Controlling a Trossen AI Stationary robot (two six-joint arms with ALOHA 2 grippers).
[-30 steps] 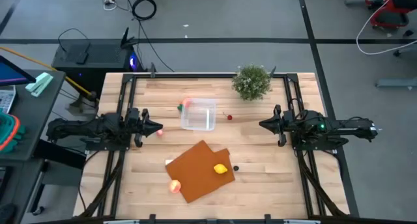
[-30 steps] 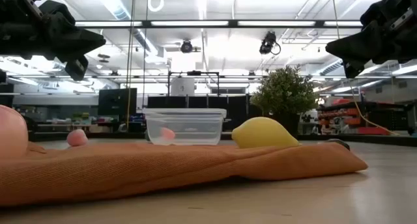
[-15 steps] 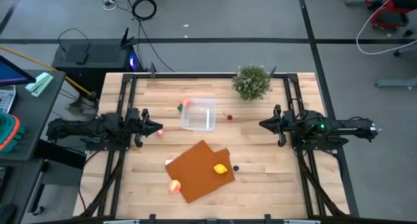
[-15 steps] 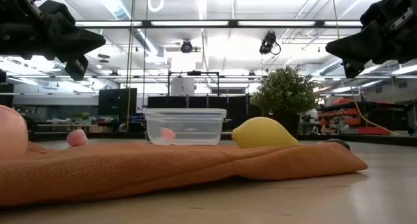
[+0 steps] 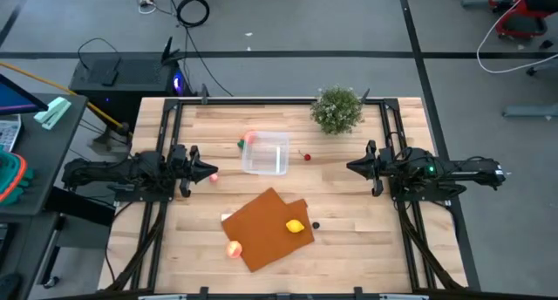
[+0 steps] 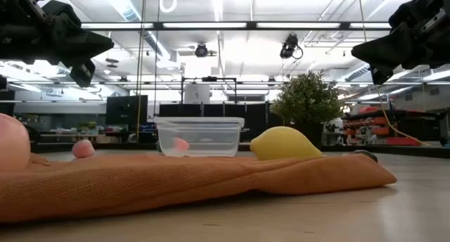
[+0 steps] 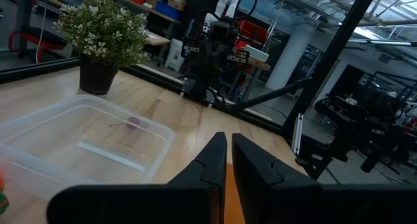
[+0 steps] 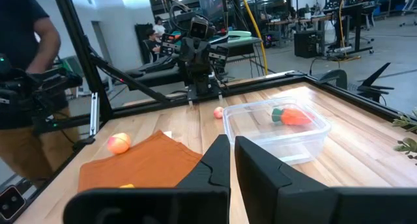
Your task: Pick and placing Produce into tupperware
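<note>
One wooden counter (image 5: 349, 204) carries everything, set on a grey floor with dark seams, a cable coil and a dark box with a blue light beyond its far edge; the low view looks across it into a wide hall of ceiling lights and racks, and a person (image 8: 23, 87) in a dark top stands past the counter frame in the right wrist view. One orange mat (image 5: 270, 228) lies slanted at the near middle. Two arms wait above the sides: the left gripper (image 5: 207, 172) hangs over the left part with its fingers almost pressed together, grasping nothing, and the right gripper (image 5: 352, 167) hangs over the right part, clenched and bare. One potted plant (image 5: 336, 110) stands at the far edge, right of centre. One clear tupperware (image 5: 266, 153) sits in the far middle, between the grippers, with one green-topped orange-red piece (image 8: 290, 116) just outside its far-left corner. Five other pieces of produce lie loose: one yellow lemon (image 5: 296, 226) on the mat, one peach fruit (image 5: 234, 248) at the mat's near-left edge, one pink piece (image 5: 213, 177) just beside the left gripper, one small red piece (image 5: 307, 157) to the tupperware's right, and one dark piece (image 5: 316, 225) just right of the mat
</note>
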